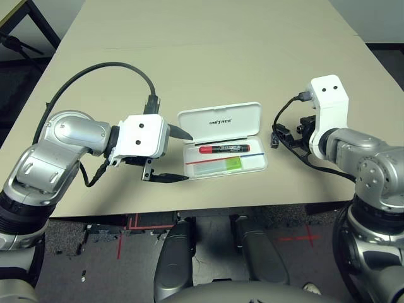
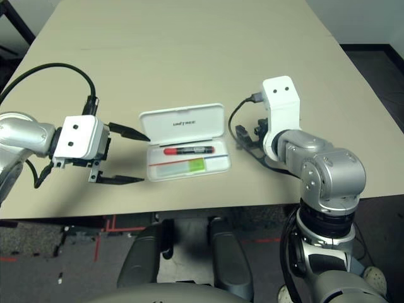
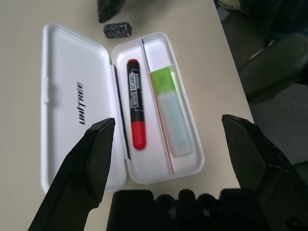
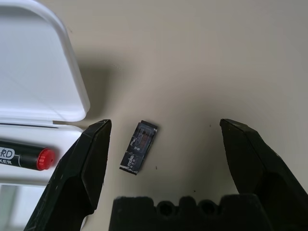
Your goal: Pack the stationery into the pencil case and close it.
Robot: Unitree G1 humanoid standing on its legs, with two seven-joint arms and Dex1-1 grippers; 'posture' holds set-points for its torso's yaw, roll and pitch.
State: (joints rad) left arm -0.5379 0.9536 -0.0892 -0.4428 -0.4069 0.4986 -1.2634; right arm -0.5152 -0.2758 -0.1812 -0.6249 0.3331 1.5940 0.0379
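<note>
The white pencil case (image 1: 221,120) lies open in the middle of the table, lid flat behind the tray. In the tray lie the red marker (image 1: 224,149) and the pale bar with a green end (image 1: 218,166). The tiny dark grey piece (image 4: 138,153) rests on the table just off the case's right end. My left gripper (image 1: 188,156) is open at the case's left end, its fingers pointing at it and holding nothing. My right gripper (image 4: 165,125) hangs open just above the dark piece, one finger on each side, touching nothing.
The beige table (image 1: 208,57) stretches far behind the case. Its front edge (image 1: 208,203) runs close below the case, with floor beyond. A black cable (image 1: 113,66) loops over my left forearm, and more cables (image 1: 297,148) hang by my right wrist.
</note>
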